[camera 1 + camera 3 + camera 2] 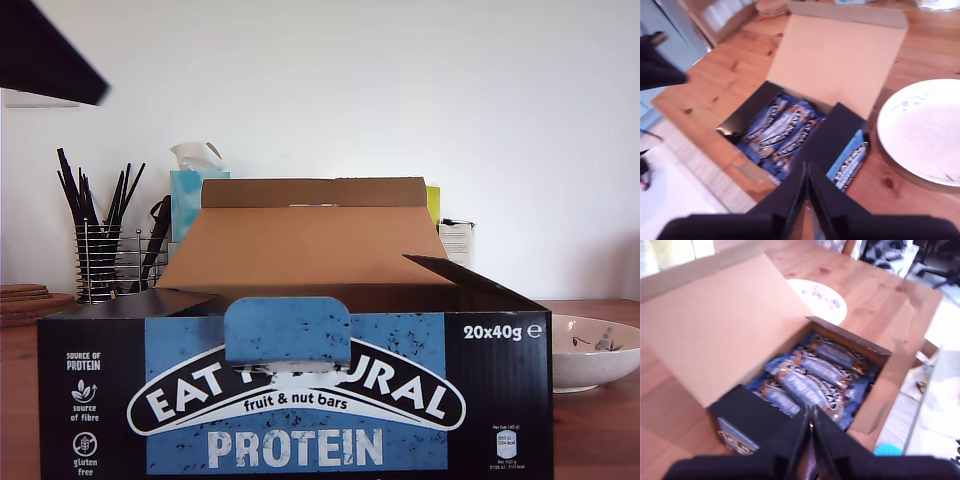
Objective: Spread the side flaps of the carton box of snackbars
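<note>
Here, going across the exterior view from its left, a wire basket of black utensils (105, 240) stands on the wooden table (600, 440) with a teal tissue box (190, 195) just beside it, both behind the large black and blue cardboard carton box of snackbars (300, 400). The carton stands at the table's near edge and fills the middle of that view, its wide brown flap with a folded lip (305, 240) tilted up and back. One black-printed side flap (135, 303) lies folded inward over the opening at the exterior view's left, and the other side flap (475, 280) slopes inward at the exterior view's right. A white patterned bowl (590, 350) rests on the table near the carton at the exterior view's right.

My first gripper (811, 427) hangs above the carton, its black fingers (797, 442) pressed together on nothing, over the blue-wrapped snack bars (812, 380). My second gripper (807, 187) likewise hovers above the carton with its fingers (795, 200) pressed together, touching nothing.
</note>
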